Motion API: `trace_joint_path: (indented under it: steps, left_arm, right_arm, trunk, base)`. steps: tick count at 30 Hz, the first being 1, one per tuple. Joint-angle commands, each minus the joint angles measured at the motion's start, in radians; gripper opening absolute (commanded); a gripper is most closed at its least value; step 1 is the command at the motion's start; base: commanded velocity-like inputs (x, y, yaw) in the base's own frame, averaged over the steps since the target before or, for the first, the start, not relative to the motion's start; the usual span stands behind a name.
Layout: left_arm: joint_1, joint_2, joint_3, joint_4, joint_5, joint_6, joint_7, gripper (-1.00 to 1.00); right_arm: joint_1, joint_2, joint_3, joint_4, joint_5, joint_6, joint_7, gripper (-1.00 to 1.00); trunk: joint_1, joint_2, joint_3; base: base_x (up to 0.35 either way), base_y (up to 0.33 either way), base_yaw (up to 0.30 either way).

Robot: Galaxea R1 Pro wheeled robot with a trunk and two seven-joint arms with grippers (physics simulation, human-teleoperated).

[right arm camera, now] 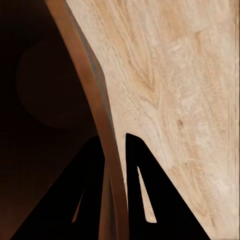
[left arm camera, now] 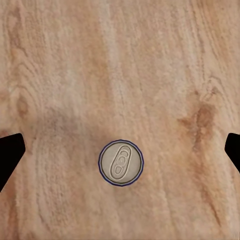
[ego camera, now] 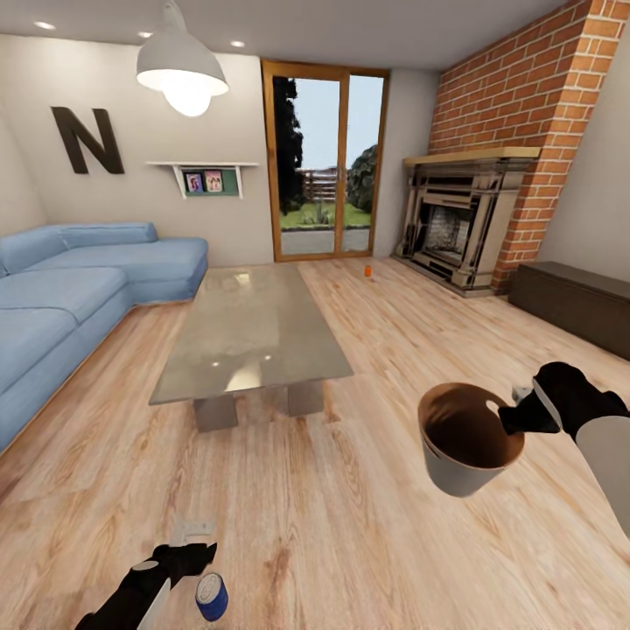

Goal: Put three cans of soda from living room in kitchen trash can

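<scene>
Cans in sight: 2. Item 1, dark blue can (ego camera: 212, 598), cylindrical, silvery top with pull tab, standing upright on the wood floor (ego camera: 350, 525) at the near edge of the head view, long axis vertical; from the left wrist view its round lid (left arm camera: 121, 162) faces straight at the camera. Item 2, orange can (ego camera: 368, 270), small and distant, upright on the floor beside the far right corner of the low table (ego camera: 249, 332), near the glass doors (ego camera: 325, 157). Bucket: 1, trash can (ego camera: 468, 451), round, tapered, pale grey outside, brown inside, held off the floor at right, mouth tilted toward the camera. Right gripper (ego camera: 516, 420), black, pinched onto the bucket rim (right arm camera: 107, 150), 1 finger inside the wall, 1 outside. Left gripper (ego camera: 188, 560), black, poised over the blue can, fingers spread wide at either side of the wrist view, touching nothing. Room fittings: 1 blue sofa (ego camera: 70, 297), fabric, L-shaped; 1 glass-topped table, grey, rectangular; 1 red brick fireplace (ego camera: 472, 219); 1 pendant lamp (ego camera: 182, 66), white dome. Flooring: pale planks, visible grain and knots.
</scene>
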Motion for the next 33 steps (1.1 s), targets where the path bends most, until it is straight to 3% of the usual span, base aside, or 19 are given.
trace_joint_path:
  steps: [1,27,33]
  left_arm:
    - [0.0,0.0,0.0,0.0,0.0,0.0,0.0,1.0]
    - [0.0,0.0,-0.001,0.0,-0.001,-0.007,-0.001,1.0]
    - [0.001,0.0,-0.002,-0.001,0.001,-0.012,-0.001,1.0]
  right_arm:
    - [-0.001,0.001,-0.004,-0.001,-0.018,0.003,0.004,-1.0]
    - [-0.001,0.002,-0.004,-0.001,-0.009,0.003,0.004,-1.0]
    - [0.0,0.0,-0.004,-0.001,-0.008,0.003,0.004,-1.0]
  trunk:
    - [0.004,-0.007,-0.005]
    - [0.103,-0.189,-0.127]
    - [0.103,-0.189,-0.136]
  base:
    - [0.0,0.0,0.0]
    - [0.0,0.0,0.0]
    - [0.001,0.0,0.0]
